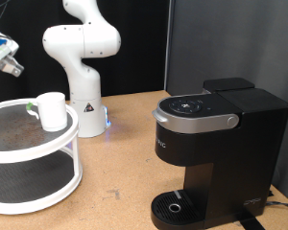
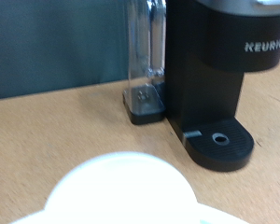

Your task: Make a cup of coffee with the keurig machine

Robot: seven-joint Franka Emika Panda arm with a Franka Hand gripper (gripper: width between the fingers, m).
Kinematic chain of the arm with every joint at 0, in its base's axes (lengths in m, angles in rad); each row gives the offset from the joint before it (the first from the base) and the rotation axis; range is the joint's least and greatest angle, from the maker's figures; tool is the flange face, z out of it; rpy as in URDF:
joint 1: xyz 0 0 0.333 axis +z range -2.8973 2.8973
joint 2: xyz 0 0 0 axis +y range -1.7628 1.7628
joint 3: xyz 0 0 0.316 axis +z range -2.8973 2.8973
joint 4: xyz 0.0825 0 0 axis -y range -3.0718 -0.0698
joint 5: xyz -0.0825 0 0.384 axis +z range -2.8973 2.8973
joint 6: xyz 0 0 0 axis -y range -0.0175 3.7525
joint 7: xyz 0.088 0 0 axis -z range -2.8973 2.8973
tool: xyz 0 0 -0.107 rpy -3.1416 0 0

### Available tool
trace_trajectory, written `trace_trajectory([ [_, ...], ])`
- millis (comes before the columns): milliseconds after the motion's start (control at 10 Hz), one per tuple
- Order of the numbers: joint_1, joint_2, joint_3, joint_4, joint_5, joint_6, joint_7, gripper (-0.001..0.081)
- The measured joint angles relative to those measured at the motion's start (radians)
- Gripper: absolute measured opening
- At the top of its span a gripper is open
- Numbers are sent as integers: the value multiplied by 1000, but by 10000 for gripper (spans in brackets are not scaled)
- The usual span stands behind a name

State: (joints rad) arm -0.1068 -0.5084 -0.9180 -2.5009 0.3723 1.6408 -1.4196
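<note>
The cup (image 1: 52,110) is a small white mug. It stands upright on the top tier of a round white two-tier stand (image 1: 48,153) at the exterior view's left. The keurig machine (image 1: 216,153) is boxy and black with a grey-silver lid handle (image 1: 194,117) that is down. It stands at the exterior view's right, and its round drip tray (image 1: 173,206) is bare. My gripper (image 1: 4,57) hangs at the exterior view's upper left, above and to the left of the cup and apart from it. In the wrist view the cup (image 2: 121,187) shows blurred and close, with the machine (image 2: 215,84) beyond it. No fingers show there.
The white arm's base (image 1: 84,105) stands behind the stand on the wooden table (image 1: 115,163). A dark mat (image 1: 31,108) lies under the cup on the top tier. The machine's clear water tank (image 2: 145,56) shows at its side. A black curtain hangs behind.
</note>
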Motion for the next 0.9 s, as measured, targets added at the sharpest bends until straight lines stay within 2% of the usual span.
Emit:
trace_trajectory([
  [300, 2, 32, -18, -53, 0, 99, -64, 9],
  [400, 3, 47, -24, -61, 0, 108, -83, 190],
  [500, 6, 63, -29, -66, 0, 110, -99, 190],
  [600, 10, 80, -33, -68, 0, 113, -116, 373],
  [700, 14, 96, -37, -70, 2, 117, -130, 508],
  [800, 18, 107, -41, -73, 7, 122, -142, 508],
  [900, 21, 117, -43, -75, 11, 127, -153, 690],
])
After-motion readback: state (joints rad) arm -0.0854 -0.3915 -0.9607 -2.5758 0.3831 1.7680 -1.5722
